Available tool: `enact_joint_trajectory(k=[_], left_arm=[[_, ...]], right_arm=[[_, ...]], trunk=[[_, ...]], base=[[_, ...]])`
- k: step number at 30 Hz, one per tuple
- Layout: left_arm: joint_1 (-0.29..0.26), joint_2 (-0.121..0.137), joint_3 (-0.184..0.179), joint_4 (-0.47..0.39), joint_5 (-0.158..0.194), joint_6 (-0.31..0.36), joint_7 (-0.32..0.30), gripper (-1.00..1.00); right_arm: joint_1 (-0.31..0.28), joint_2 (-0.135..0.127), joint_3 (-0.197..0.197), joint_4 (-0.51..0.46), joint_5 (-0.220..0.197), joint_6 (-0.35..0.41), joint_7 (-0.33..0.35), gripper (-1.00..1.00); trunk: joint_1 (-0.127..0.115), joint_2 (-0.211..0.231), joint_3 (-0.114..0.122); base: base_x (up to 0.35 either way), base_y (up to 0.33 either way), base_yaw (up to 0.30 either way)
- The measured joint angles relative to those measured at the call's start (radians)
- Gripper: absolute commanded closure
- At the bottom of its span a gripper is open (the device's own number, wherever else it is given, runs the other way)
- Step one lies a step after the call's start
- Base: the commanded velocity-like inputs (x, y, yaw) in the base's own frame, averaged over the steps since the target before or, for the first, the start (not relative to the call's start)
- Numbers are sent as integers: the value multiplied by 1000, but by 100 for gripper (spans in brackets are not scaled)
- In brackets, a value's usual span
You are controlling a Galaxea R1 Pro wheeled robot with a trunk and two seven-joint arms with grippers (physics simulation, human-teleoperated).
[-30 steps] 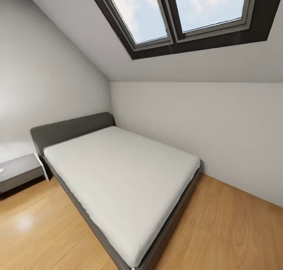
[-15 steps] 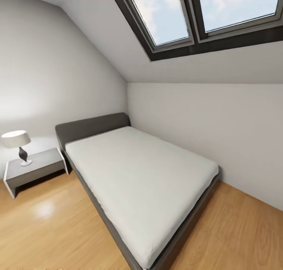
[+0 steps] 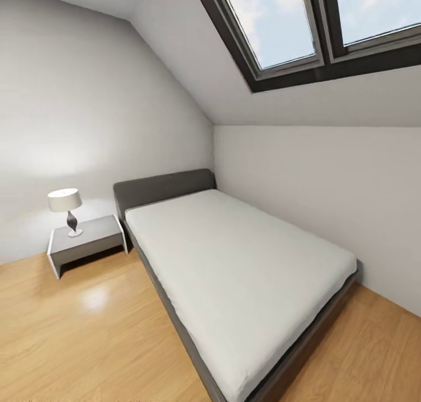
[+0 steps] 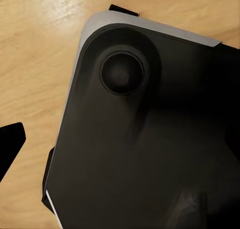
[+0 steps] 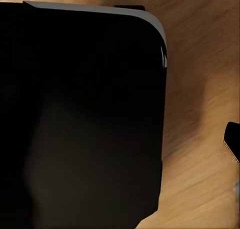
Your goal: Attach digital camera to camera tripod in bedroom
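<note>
From where I stood, only the bed [image 3: 234,261] and a nightstand [image 3: 88,244] at nine o'clock showed in the bedroom [image 3: 70,326], so I couldn't tell whether either tool was open or closed, and I guessed the camera would be light, rigid and best held by its sides.

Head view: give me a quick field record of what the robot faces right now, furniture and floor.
room: bedroom, white walls, sloped ceiling with skylight
bed: grey headboard, bare white mattress, set against the far wall
nightstand: grey, beside the bed at its headboard end
lamp: white shade, standing on the nightstand
floor: light wood
camera and tripod: not among what this view shows
</note>
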Motion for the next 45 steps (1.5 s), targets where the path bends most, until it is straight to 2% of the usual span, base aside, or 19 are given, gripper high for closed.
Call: enact_joint_trajectory(k=[45], left_arm=[[0, 0, 0, 0, 0, 0, 0, -100]], right_arm=[[0, -3, -2, 0, 0, 0, 0, -100]], trunk=[[0, 0, 27]], base=[[0, 0, 251]])
